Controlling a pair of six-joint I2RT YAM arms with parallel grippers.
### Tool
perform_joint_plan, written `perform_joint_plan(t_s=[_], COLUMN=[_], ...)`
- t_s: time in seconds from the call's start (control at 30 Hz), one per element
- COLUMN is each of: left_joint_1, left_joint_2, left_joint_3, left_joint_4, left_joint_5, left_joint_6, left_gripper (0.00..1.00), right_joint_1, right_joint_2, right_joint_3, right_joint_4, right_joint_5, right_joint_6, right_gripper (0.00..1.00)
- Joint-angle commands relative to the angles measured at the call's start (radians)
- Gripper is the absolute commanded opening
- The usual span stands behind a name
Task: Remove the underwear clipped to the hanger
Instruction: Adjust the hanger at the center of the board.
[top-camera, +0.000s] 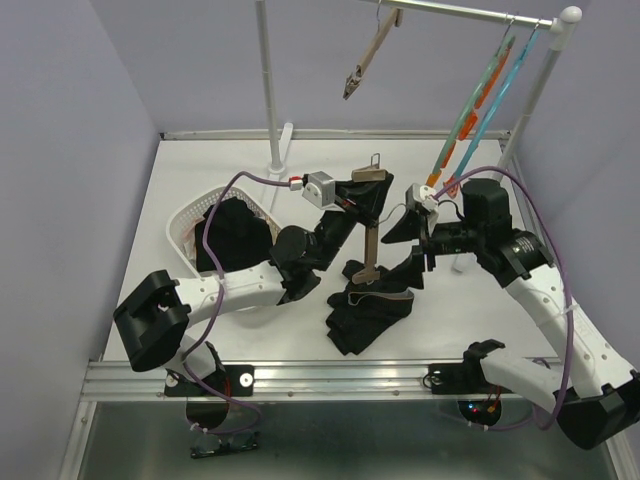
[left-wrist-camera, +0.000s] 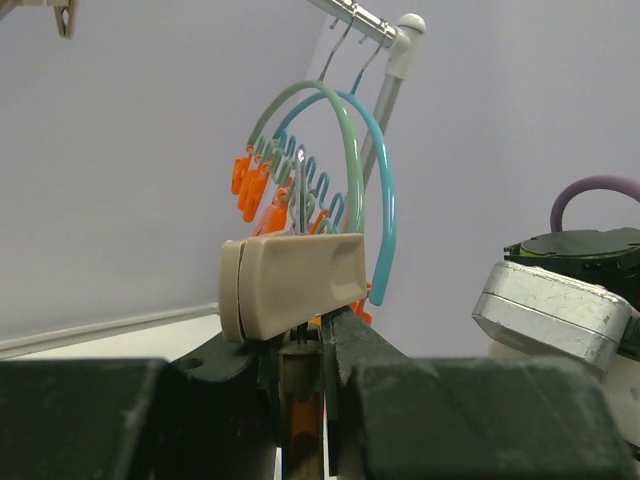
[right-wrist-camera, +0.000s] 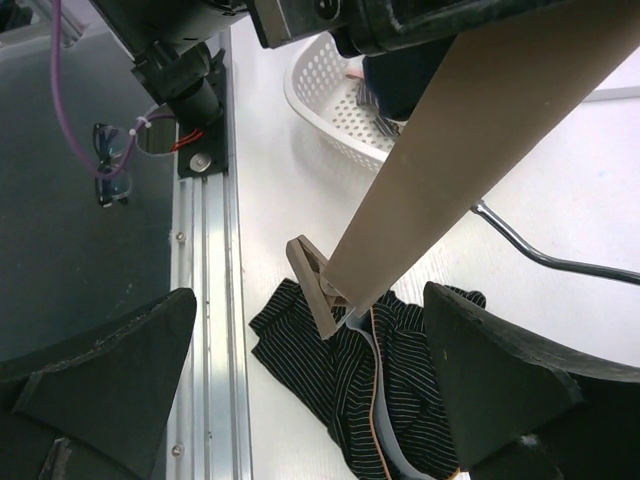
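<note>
As right gripper (right-wrist-camera: 310, 385) gapes, underwear (right-wrist-camera: 345, 400) clipped beneath

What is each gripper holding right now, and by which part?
Left gripper clamps the beige hanger by its bar, near the raised end. Right gripper is open, holding nothing.

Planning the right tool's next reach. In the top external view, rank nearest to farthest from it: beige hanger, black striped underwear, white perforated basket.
1. The beige hanger, just left of the open right tool.
2. The black striped underwear, lower in the view, clipped to the hanger's end.
3. The white perforated basket, far left.
</note>
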Motion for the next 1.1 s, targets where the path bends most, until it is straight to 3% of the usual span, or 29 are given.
perform_joint_plan(t_s=[0.0,0.3,0.53,0.73,0.8,0.93,0.97,1.03,1.07], left_joint_1=[-0.010,-0.021,-0.036,-0.046,-0.044,-0.046,-0.046,-0.047,-0.047], left_joint_2=[-0.030,-0.055,-0.053,-0.035,-0.032,-0.022,-0.021,-0.015,-0.012], left_joint_3=[0.059,0.112,0.140,0.175,0.188,0.198,0.200,0.201,0.203], left_joint_4=[0.819,0.819,0.819,0.817,0.817,0.819,0.817,0.819,0.819], left_joint_5=[-0.022,-0.018,-0.018,-0.028,-0.030,-0.036,-0.038,-0.041,-0.044], left_joint_6=[0.021,0.064,0.048,0.047,0.055,0.060,0.061,0.060,0.058], left_gripper=[0.00,0.00,0.00,0.00,0.00,0.00,0.00,0.00,0.00], right_joint_1=[0.008,0.008,0.008,0.010,0.016,0.019,0.021,0.022,0.021], right_joint_2=[0.011,0.019,0.031,0.071,0.071,0.065,0.065,0.064,0.064], right_joint_3=[0.042,0.071,0.066,0.094,0.092,0.092,0.095,0.098,0.101], right_joint_4=[0.016,0.020,0.065,0.189,0.227,0.246,0.247,0.249,0.252], right_joint_5=[0.023,0.066,-0.087,-0.127,-0.139,-0.159,-0.162,-0.170,-0.170], right_joint_6=[-0.022,-0.042,-0.056,0.058,0.095,0.118,0.121,0.122,0.124], right_gripper=[1.00,1.00,1.00,0.99,0.95,0.76,0.65,0.52,0.38])
